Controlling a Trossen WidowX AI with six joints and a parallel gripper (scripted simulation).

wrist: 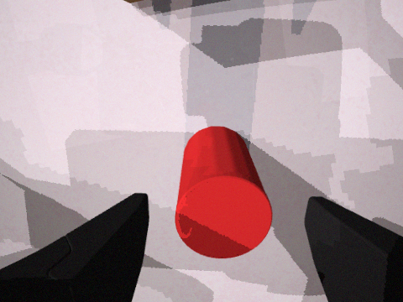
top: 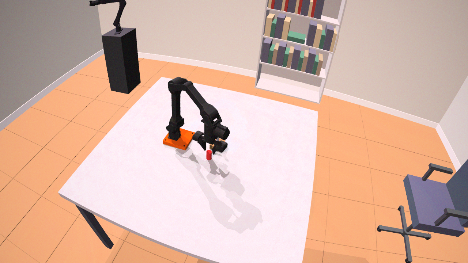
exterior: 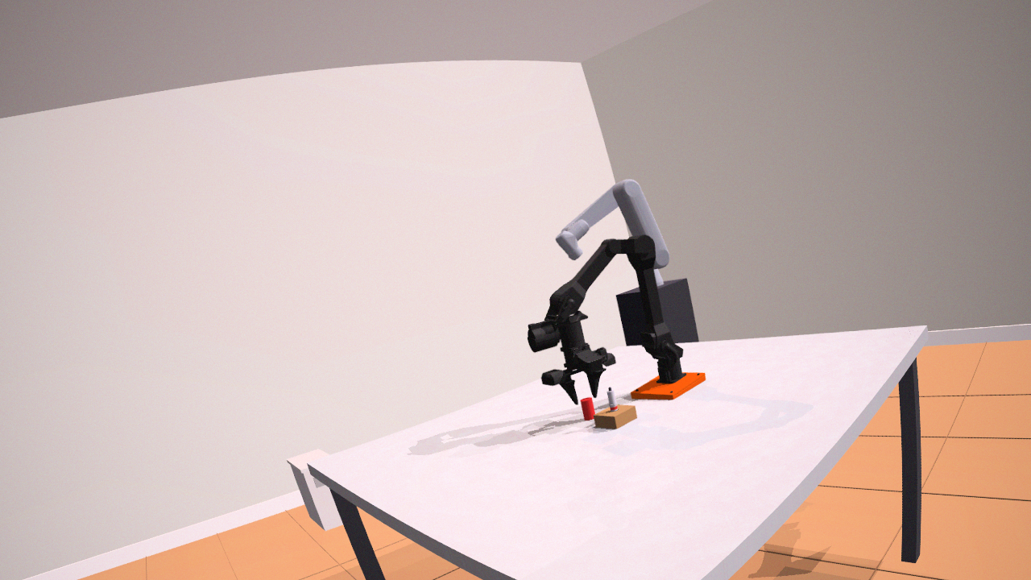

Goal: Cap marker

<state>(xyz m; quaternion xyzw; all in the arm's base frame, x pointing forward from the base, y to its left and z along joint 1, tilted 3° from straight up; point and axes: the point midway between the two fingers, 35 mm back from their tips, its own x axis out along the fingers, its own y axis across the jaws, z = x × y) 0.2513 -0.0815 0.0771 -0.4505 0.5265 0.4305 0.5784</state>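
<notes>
The red cap point(top: 208, 155) point(exterior: 587, 408) point(wrist: 220, 197) stands upright on the table. The white-grey marker point(exterior: 611, 399) stands upright in the tan holder block point(exterior: 615, 416) beside the cap; in the top view the arm hides the marker and most of the block. My gripper point(top: 209, 150) point(exterior: 585, 400) point(wrist: 228, 208) is open and points down just above the cap. In the wrist view the cap shows between the two fingertips, with a gap on each side, a little wider on the right. The marker is out of the wrist view.
The arm stands on an orange base plate point(top: 183, 140) point(exterior: 681, 385) close to the holder block, on the white table point(top: 137, 196) point(exterior: 504, 490). A bookshelf point(top: 287, 85), a black pedestal point(top: 121, 62) with another arm and a chair point(top: 428, 202) stand away from the table.
</notes>
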